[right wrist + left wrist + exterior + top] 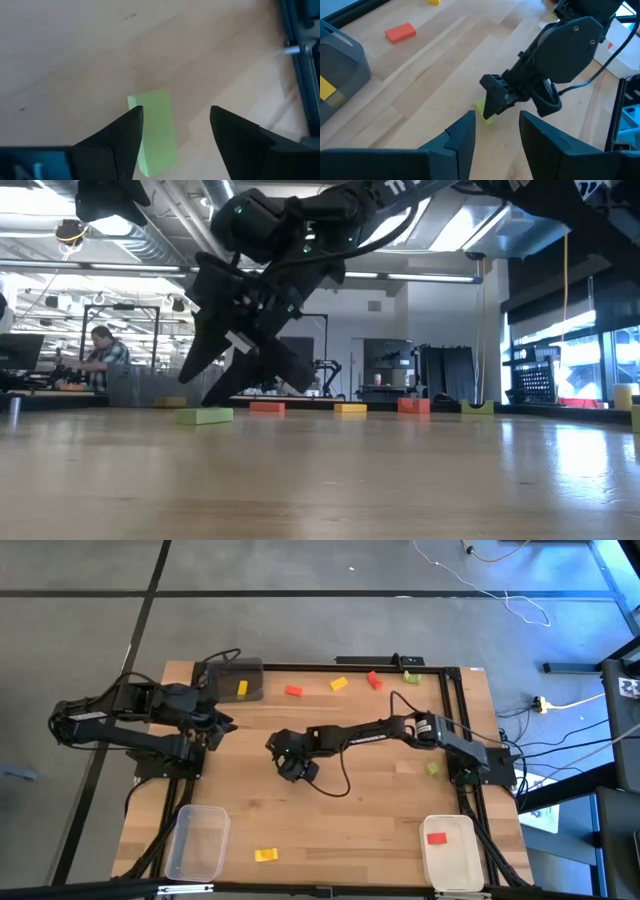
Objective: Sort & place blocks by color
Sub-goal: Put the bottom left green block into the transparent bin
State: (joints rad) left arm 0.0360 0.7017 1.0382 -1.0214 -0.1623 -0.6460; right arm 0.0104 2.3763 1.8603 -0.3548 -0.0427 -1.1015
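The wooden table (350,810) filled most of the floor space, with a black frame rail (465,740) along its right side. The right arm (385,730) stretched from that side toward the middle, while the left arm (120,720) waited folded at the left edge.

Three bins stood on the top: a dark bin (232,680) at the far left holding a yellow block (242,689), a clear bin (196,840) at the near left, and a white bin (452,852) at the near right with a red block (436,838) inside.

The right gripper (175,127) hung low over the table's middle, fingers spread apart, one of them just over the edge of a light green block (155,132) that lay flat on the wood, not grasped. The left gripper (495,132) hovered near the dark bin, its jaws released and empty.

Loose blocks lay scattered: a red one (293,691), an orange-yellow one (339,684), another red (374,680) and a green one (411,677) along the far edge, a green piece (433,769) by the right rail, and a yellow block (265,855) near the front.

Beyond the table, a person (102,355) sat at a desk.
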